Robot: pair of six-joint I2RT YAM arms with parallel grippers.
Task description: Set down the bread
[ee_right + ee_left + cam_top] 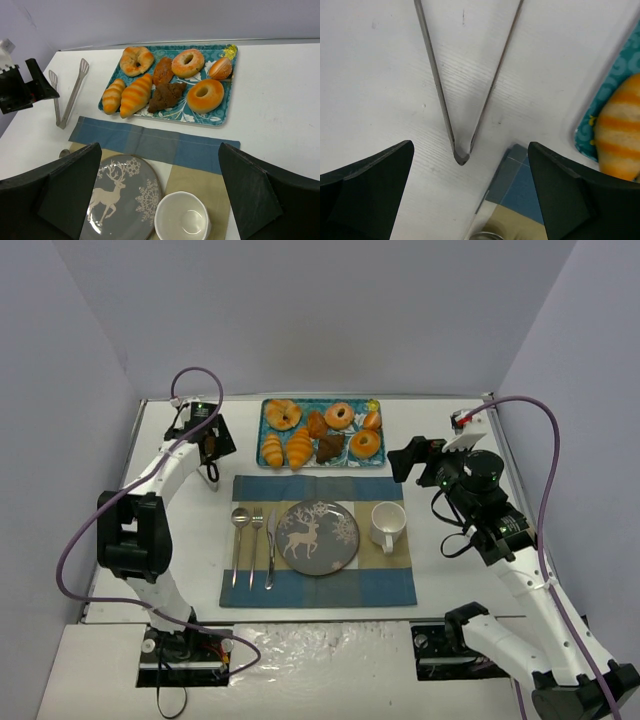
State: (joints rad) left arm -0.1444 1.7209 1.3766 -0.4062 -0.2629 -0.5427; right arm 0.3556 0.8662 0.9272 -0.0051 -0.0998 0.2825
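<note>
The left tool (pixel 470 187) hung, jaws wide apart, over the tongs' (pixel 461 159) hinge end on the bench (pixel 370 75). It should straddle both arms squarely before closing. The bread (pixel 136 95) lay on the teal tray (pixel 220 118). The right tool (pixel 159 165) also stood apart.

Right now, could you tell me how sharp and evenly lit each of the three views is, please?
Top external view: even, soft light, faint shadows, plate crisp; left wrist view: tongs sharp, left gripper with dark, blurred fingers, striped bread at the right edge soft; right wrist view: tray in focus, right gripper with dark, soft fingers.
</note>
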